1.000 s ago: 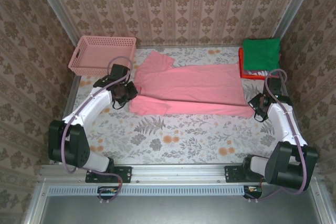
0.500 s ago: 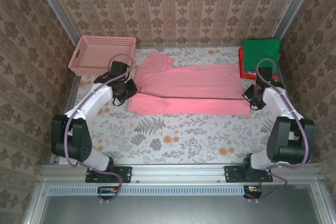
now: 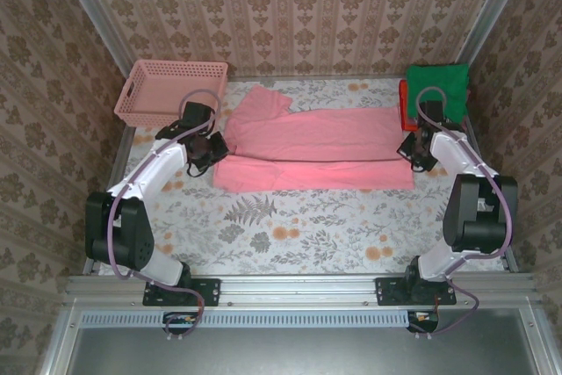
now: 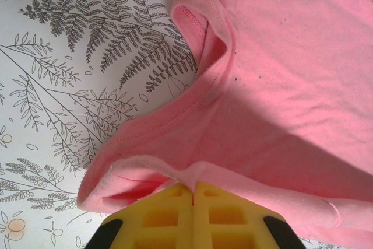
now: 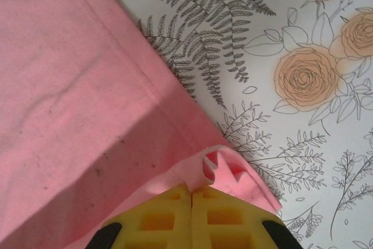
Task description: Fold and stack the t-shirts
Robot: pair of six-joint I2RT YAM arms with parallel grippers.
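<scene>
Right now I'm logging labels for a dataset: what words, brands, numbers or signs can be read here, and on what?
No text can be read.
The salmon-pink t-shirt is plain, no print or tag showing.
The green t-shirt, the pink basket and the floral table cover bear only colour or pattern.
The left end effector and right end effector are unmarked.

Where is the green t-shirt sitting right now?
In the top view, the folded green t-shirt lies at the far right corner of the table, stacked above a red t-shirt, just beyond the right gripper.
</scene>
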